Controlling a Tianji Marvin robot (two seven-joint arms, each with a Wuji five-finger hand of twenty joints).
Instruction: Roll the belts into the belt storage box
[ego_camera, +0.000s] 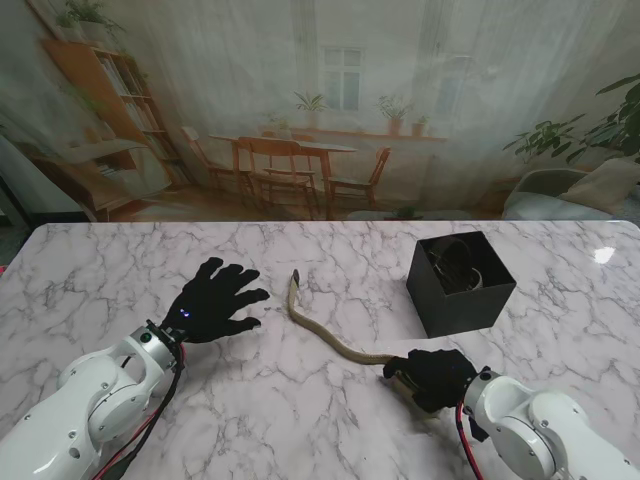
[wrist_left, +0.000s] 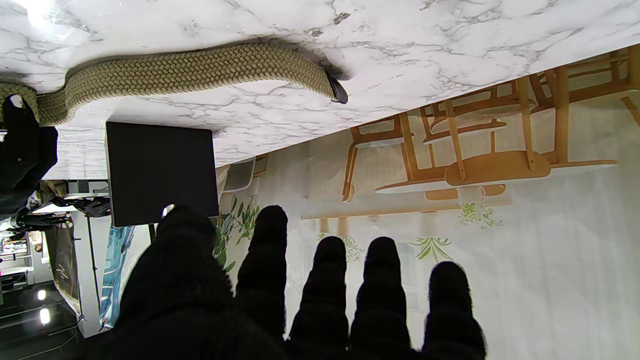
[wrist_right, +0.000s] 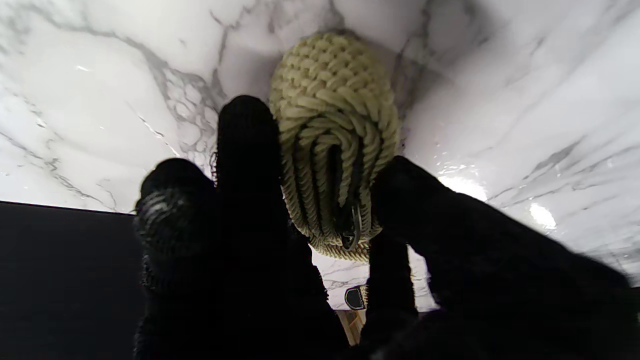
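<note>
- Right hand (ego_camera: 432, 376), in a black glove, sits at the near right of the marble table (ego_camera: 120, 270), its fingers closed around the rolled end of the woven belt (ego_camera: 325, 333).
- Seen from the right wrist, that rolled part of the belt (wrist_right: 334, 135) is a tight coil of several turns resting on the table (wrist_right: 100, 85), with the right hand's fingers (wrist_right: 248, 150) on one side of it and the thumb on the other, so the coil is pinched between them. A small metal ring shows at the coil's inner edge.
- From the coil the rest of the belt runs loose across the table, curving away from me and to the left; its dark-tipped free end lies near the table's middle.
- Left hand (ego_camera: 215, 300), also black-gloved, is held flat with all five fingers spread apart and grips nothing. It is to the left of the belt's free end, near it but not touching.
- In the left wrist view the left hand's fingers (wrist_left: 325, 285) stand clear of the table (wrist_left: 450, 45), and the belt (wrist_left: 190, 70) lies beyond them with its dark tip lifted slightly off the surface.
- Belt storage box (ego_camera: 460, 283), black and open-topped, stands on the right half of the table, farther from me than the right hand and just beside it. Something dark with a glint of metal lies inside; what it is cannot be made out.
- The box (wrist_left: 160, 172) also shows in the left wrist view as a plain black side wall past the belt.
</note>
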